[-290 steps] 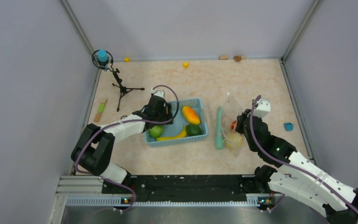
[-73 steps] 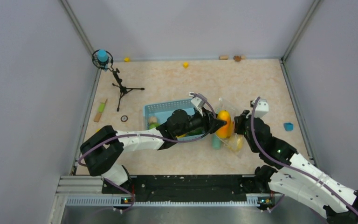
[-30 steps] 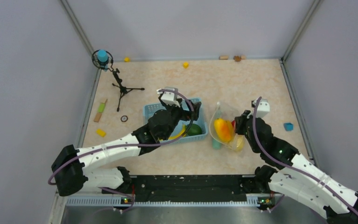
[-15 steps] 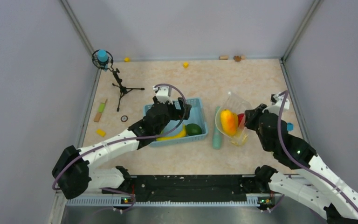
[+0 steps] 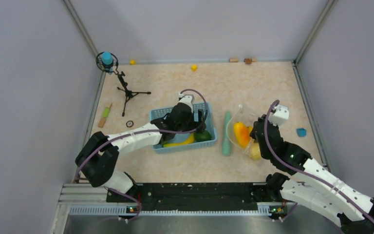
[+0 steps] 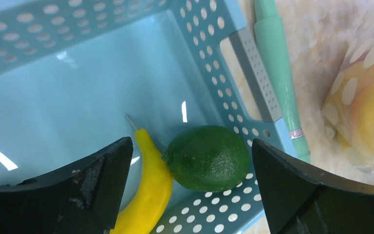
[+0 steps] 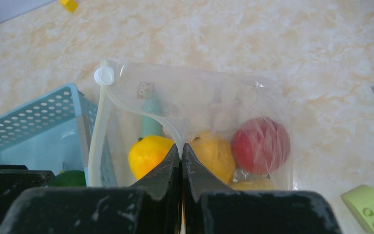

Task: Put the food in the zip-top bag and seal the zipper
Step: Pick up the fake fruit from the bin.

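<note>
Over the light-blue basket (image 6: 53, 29) at table centre, the left gripper (image 6: 191, 147) is held with its jaws spread wide and nothing between them. A dark green lime (image 6: 207, 158) and a yellow banana (image 6: 148, 195) are framed directly below. In the overhead view both are seen lying side by side, apparently touching, toward the basket's 5 o'clock corner.

At 3 o'clock of the basket, just past a teal stick (image 6: 277, 68), the zip-top bag (image 7: 214, 97) is lifted by its rim. The right gripper (image 7: 181, 148) is clamped tight on the zipper (image 7: 96, 129) strip, so that the mouth is presented open toward 9 o'clock. An orange-yellow fruit (image 7: 148, 153), a yellow one (image 7: 214, 155) and a red one (image 7: 260, 144) are seen inside.

The lime is judged light, hard and glossy, so a slip is to be expected from any off-centre pinch. It is best taken across its widest middle, with the fingers set clear of the banana. The bag is soft and limp, and is likely to collapse unless held at its stiffer rim.

The left arm is stretched from its base at 7 o'clock toward 2 o'clock, with the wrist pitched down over the basket. The right arm is folded at the elbow, its forearm reaching toward 11 o'clock and its wrist angled down at the bag.
</note>
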You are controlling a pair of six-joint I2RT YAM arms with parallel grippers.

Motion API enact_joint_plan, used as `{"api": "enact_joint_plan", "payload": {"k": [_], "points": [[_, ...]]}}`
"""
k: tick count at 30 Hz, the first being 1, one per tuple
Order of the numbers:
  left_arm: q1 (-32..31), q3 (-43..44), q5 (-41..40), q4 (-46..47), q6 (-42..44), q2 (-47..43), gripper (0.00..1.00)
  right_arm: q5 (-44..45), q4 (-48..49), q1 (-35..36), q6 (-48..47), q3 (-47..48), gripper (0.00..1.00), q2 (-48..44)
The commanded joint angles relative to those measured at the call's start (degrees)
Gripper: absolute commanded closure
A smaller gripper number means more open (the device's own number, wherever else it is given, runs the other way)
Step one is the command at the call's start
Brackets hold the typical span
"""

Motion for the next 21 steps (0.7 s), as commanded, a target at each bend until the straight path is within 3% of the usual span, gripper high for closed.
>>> {"api": "enact_joint_plan", "payload": {"k": [1,7,17,21], "points": [[0.08,2.17,4.80,-3.04,-2.06,2.33,0.03,1.54,6.26,-0.10,-2.03,0.39,1.00,-1.23],[0.07,4.02,6.11,-5.27,-5.98,7.53,0.03,2.52,7.40,-0.10,-2.38,-0.97,1.00,-4.23],[0.08,4.50,11.24,-1.23,-10.20,12.62,0.03,2.44,8.61,-0.16,-3.54,-2.13,1.00,-4.72],[0.08,4.43,11.44,-0.32,-10.41,12.91,0.15,2.25,8.62,-0.15,-3.67,-2.42,1.00,-4.65]]}}
